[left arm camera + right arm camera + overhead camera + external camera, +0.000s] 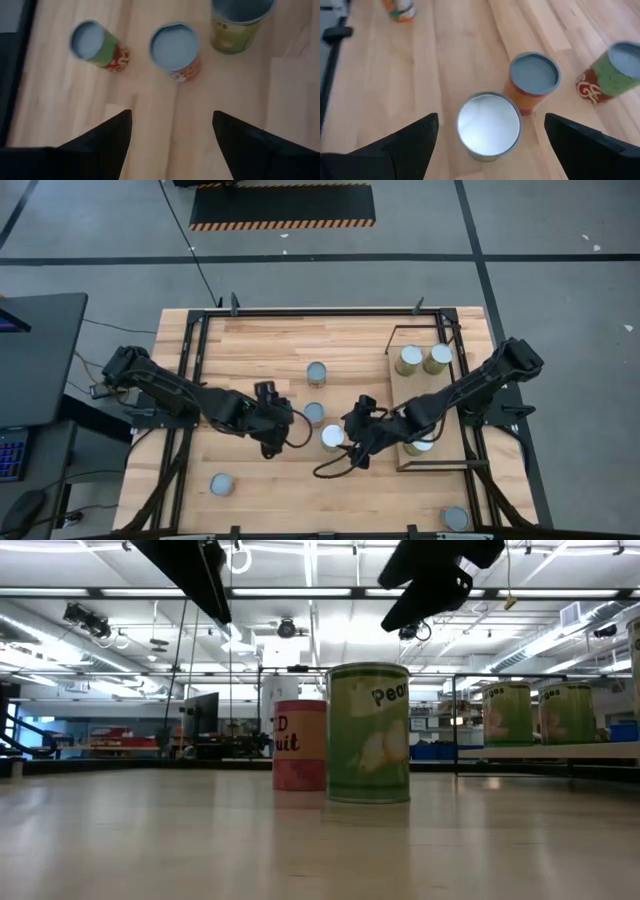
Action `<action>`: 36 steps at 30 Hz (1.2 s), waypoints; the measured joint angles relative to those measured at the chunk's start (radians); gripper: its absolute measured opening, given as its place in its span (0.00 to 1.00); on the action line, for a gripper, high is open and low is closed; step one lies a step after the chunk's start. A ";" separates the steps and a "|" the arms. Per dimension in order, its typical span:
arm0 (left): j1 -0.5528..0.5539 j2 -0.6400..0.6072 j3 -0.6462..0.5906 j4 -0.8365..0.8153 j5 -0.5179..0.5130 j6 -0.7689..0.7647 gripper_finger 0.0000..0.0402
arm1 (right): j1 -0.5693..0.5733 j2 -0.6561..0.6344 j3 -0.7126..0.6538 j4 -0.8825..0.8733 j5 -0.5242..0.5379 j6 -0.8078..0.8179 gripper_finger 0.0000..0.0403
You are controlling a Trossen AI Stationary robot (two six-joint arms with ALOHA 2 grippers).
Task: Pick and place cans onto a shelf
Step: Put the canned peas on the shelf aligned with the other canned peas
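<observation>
Now the right gripper (pixel 487 140), fingers spread wide and empty, hovers over the silver-topped green can (pixel 489 125) at frame centre in the high view, left of the shelf (pixel 398 385). Rigid, smooth, probably weighty: clasp mid-wall. The left gripper (pixel 172 135) gapes empty nearby.

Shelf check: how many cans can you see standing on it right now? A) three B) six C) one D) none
A: the high view shows two cans side by side at the far end of the shelf and a third partly under the right arm.
</observation>
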 joint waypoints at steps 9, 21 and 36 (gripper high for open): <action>0.005 -0.032 0.000 -0.023 -0.032 0.009 0.70 | -0.003 0.103 0.000 0.037 0.012 0.038 0.99; 0.036 -0.030 0.000 -0.018 -0.032 0.159 0.70 | -0.032 0.137 -0.007 0.067 -0.011 0.078 0.99; 0.118 -0.029 -0.001 0.008 0.089 0.186 0.71 | -0.056 0.192 -0.006 0.154 -0.008 0.167 0.96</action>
